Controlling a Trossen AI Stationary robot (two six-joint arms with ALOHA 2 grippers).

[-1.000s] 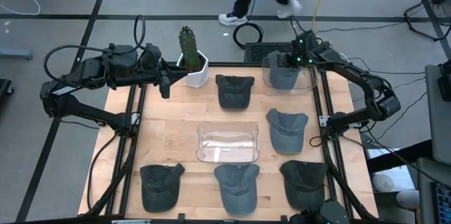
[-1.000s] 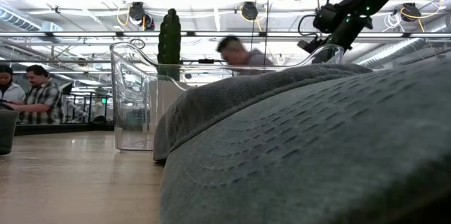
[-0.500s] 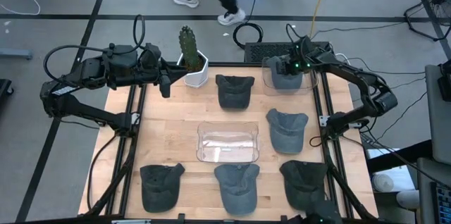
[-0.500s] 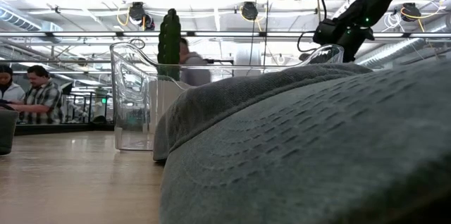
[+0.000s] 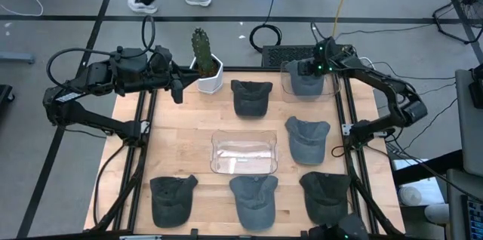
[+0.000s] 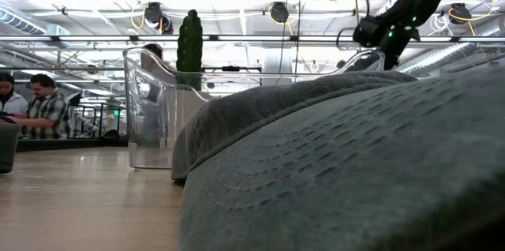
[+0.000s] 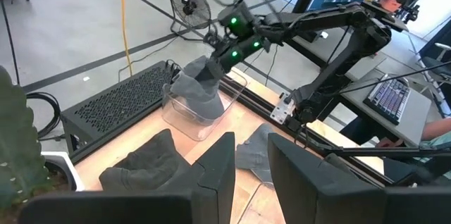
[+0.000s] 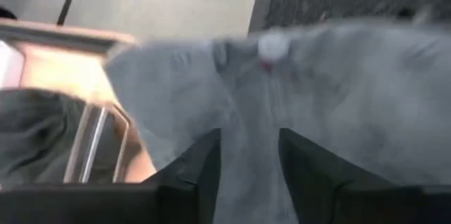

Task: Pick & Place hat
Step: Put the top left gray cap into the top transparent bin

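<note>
Several grey caps lie on the wooden table. One cap [image 5: 305, 83] [image 7: 197, 91] sits bunched in a clear container [image 5: 287, 89] at the far right corner. Its crown with the button [image 8: 268, 48] faces up. My right gripper [image 5: 317, 68] [image 7: 215, 53] [image 8: 250, 157] hovers right over that cap, fingers open and pointing down at it. My left gripper [image 5: 177, 93] [image 7: 251, 164] waits open at the far left edge, beside the cactus pot, and touches nothing. My right gripper stands open just over the crown [image 8: 317, 83] of the cap in the container, coming from above. Whether its fingertips touch the cloth I cannot tell.
Other caps lie at far centre [image 5: 250, 96], mid right [image 5: 306, 140] and along the near edge [image 5: 172, 198] [image 5: 253, 201] [image 5: 326, 195]. A second clear container [image 5: 243, 153] stands mid-table. A cactus in a white pot [image 5: 204, 63] stands at the far edge. A person walks beyond the table.
My right gripper has dipped toward the cap in the far right container, then shifted slightly back toward the table's right. The cap has stayed in the container. The person beyond the far edge has walked toward the left.
</note>
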